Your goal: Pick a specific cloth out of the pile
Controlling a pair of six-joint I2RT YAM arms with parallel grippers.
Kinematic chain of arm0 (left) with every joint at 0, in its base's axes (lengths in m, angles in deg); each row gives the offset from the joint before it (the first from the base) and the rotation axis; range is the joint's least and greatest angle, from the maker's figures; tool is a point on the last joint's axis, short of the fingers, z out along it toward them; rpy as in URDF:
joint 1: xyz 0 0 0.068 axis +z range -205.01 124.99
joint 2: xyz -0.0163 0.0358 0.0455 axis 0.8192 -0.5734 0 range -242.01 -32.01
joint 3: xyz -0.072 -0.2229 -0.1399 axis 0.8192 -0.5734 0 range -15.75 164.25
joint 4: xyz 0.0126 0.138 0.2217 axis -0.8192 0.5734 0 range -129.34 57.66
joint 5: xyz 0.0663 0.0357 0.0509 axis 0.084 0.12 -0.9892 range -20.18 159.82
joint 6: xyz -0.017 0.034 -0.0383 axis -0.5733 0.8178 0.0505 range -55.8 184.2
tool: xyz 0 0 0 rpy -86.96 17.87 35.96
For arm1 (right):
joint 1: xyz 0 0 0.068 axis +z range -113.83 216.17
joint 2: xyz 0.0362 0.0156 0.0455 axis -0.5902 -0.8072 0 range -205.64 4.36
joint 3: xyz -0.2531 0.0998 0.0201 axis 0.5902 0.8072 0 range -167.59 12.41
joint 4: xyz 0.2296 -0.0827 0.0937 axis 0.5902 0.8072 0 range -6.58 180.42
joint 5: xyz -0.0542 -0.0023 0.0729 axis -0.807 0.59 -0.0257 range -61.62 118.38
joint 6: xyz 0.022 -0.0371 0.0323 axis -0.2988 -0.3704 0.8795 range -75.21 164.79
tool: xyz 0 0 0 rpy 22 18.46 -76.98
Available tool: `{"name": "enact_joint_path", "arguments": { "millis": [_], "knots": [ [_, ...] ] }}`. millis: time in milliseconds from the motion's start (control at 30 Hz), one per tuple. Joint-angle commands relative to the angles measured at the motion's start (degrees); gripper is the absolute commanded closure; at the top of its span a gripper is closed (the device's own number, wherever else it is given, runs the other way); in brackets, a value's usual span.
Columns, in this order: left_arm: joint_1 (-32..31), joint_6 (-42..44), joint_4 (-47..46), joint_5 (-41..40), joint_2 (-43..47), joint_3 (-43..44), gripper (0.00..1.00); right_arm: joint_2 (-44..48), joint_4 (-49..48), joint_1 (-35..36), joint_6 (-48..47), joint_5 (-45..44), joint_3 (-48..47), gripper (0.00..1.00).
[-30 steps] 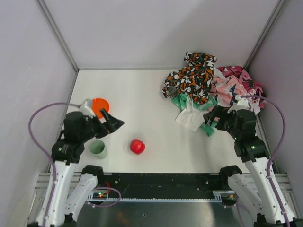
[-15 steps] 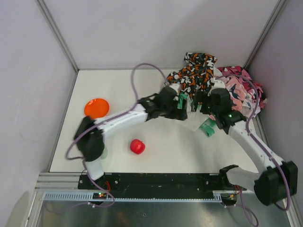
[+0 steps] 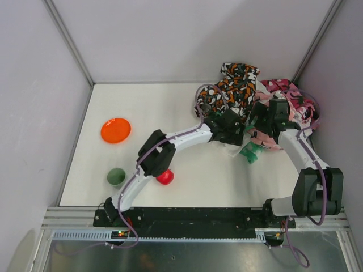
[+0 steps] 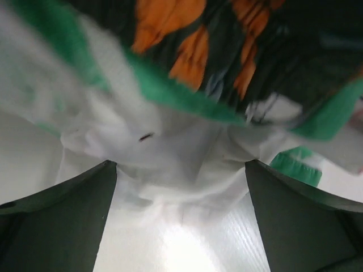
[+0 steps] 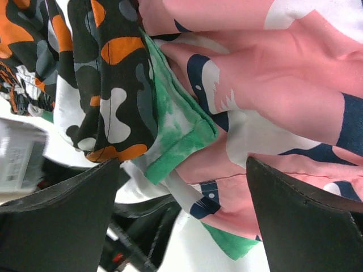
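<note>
we see left gripper [image 4: 180,167] spread astride cloth [image 4: 170,141] at near edge of pile [image 3: 235,85], likely to pinch | right gripper [image 5: 182,161] spread, maybe bracing pile

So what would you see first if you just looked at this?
The bright pile of patterned cloths in the far right corner, with the left arm and right arm both stretched into it. In the left wrist view, plain white cloth shows between the open jaws, below a green-and-white cloth. Nearer, a red ball peeks out beside the left arm, and an orange plate lies at the left.
</note>
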Motion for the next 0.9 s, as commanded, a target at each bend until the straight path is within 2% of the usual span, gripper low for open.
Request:
{"name": "enact_joint_path", "arguments": {
  "millis": [0, 67, 100, 200, 267, 400, 467, 667, 800, 867],
  "knots": [
    [-2.59, -0.85, -4.71, 1.58, -4.06, 5.99, 0.01, 1.64, -1.39, -1.75, 2.72, 2.77, -2.35, 0.02],
    [-2.68, -1.70, -5.11, 0.07, -5.05, 6.75, 0.07, 1.74, -0.70, -2.31, 2.37, 2.71, -2.40, 0.02],
    [-2.70, -2.02, -5.15, -0.40, -5.15, 6.85, 0.15, 1.80, -0.39, -2.41, 1.90, 2.69, -2.42, 0.02],
    [-2.73, -2.48, -5.11, -2.56, -3.19, 5.16, 0.50, 1.63, 0.40, -2.53, 0.40, 2.66, -2.36, 0.02],
    [-2.76, -2.09, -5.15, -5.12, -0.06, 2.28, 0.70, 1.47, 0.67, -2.51, -0.60, 2.29, -2.38, 0.02],
    [-2.71, -0.13, -5.17, -9.54, 8.33, -4.53, 0.92, 1.86, 0.87, -2.51, -1.78, 1.59, -2.37, 0.02],
    [-2.71, 1.03, -5.05, -10.47, 12.58, -7.66, 0.94, 2.54, 0.92, -2.52, -2.53, 1.47, -2.36, 0.01],
    [-2.64, 3.04, -5.06, -8.30, 21.48, -13.53, 0.75, 5.04, 1.98, -2.23, -4.30, 1.83, -2.37, 0.01],
    [-2.58, 3.79, -4.65, -7.39, 22.64, -14.50, 0.72, 6.17, 3.28, -1.53, -4.91, 1.33, -2.35, 0.01],
    [-2.55, 3.87, -4.09, -6.35, 22.41, -14.28, 0.68, 6.89, 3.83, -0.98, -5.31, 1.28, -2.42, 0.01]
  ]
}}
